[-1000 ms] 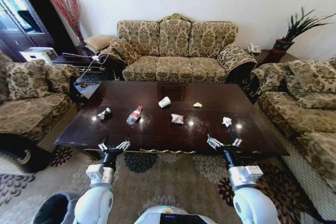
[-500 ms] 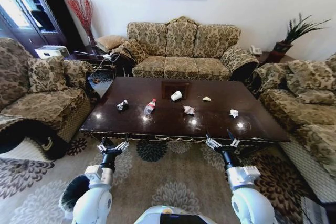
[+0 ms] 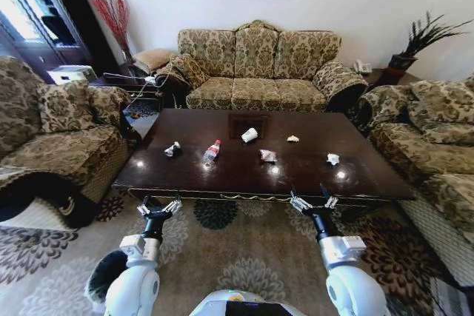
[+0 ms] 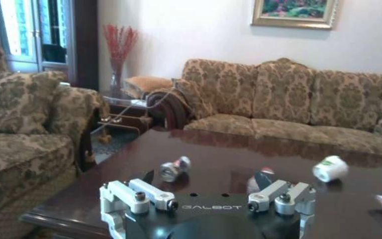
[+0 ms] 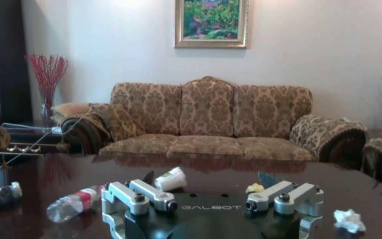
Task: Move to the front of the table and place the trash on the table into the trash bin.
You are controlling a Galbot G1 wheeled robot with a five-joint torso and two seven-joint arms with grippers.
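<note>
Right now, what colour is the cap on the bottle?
Red. The bottle lies on the table; the right wrist view shows it best.

The table [image 3: 355,175] is dark brown and glossy, with pale glints on its top. On it, the bottle [image 3: 212,152] is clear with a red cap and red label; at its 2 o'clock the cup [image 3: 249,135] is white. The wrapper [image 3: 332,158] at the table's 3 o'clock side is white, the scrap [image 3: 292,138] yellowish, and the packet [image 3: 267,155] pinkish white. The sofa [image 3: 259,68] at 12 o'clock is tan with an olive damask pattern, as are the armchairs. The rug [image 3: 244,249] is beige with dark floral medallions. The bin [image 3: 104,280] at 7 o'clock is grey with a dark inside. Both grippers [image 3: 159,207] [image 3: 312,203] are black with silver fingers.
</note>
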